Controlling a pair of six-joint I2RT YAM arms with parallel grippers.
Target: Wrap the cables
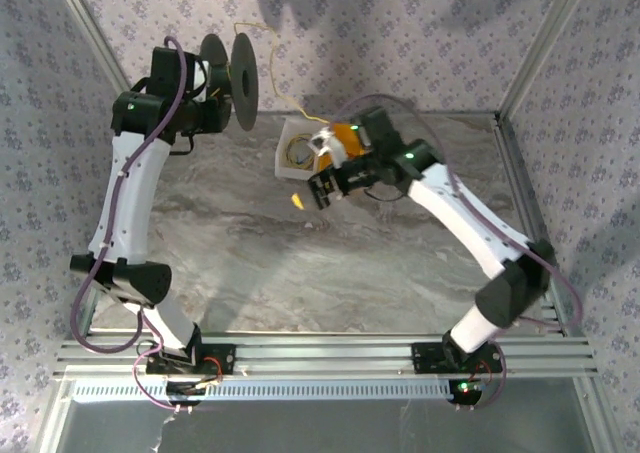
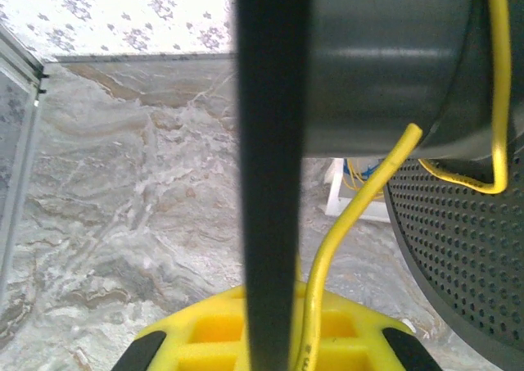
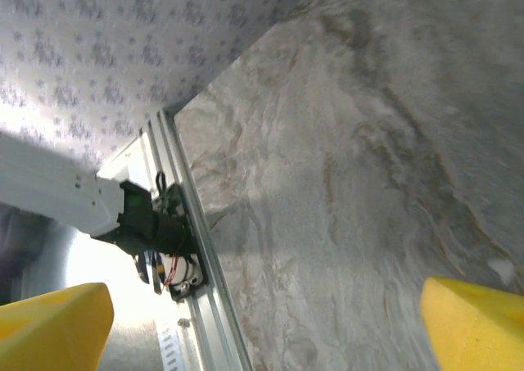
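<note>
Over the marbled table [image 1: 250,263], at back left: dark grey spool [image 1: 240,81] held aloft on edge by the left gripper [image 2: 274,342], jaws clamped on one flange. Near centre back, a white tray [image 1: 283,136]. Just beside it, the right gripper [image 1: 310,195], jaws wide apart (yellow pads at either edge of the wrist view). Thin yellow cord [image 2: 358,207] strung from the spool's core across to the tray.

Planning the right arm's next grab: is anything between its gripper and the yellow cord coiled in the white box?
The right gripper hangs open right beside the white box, with the yellow cord coiled inside. Nothing visible stands between them but the box's own wall.
</note>
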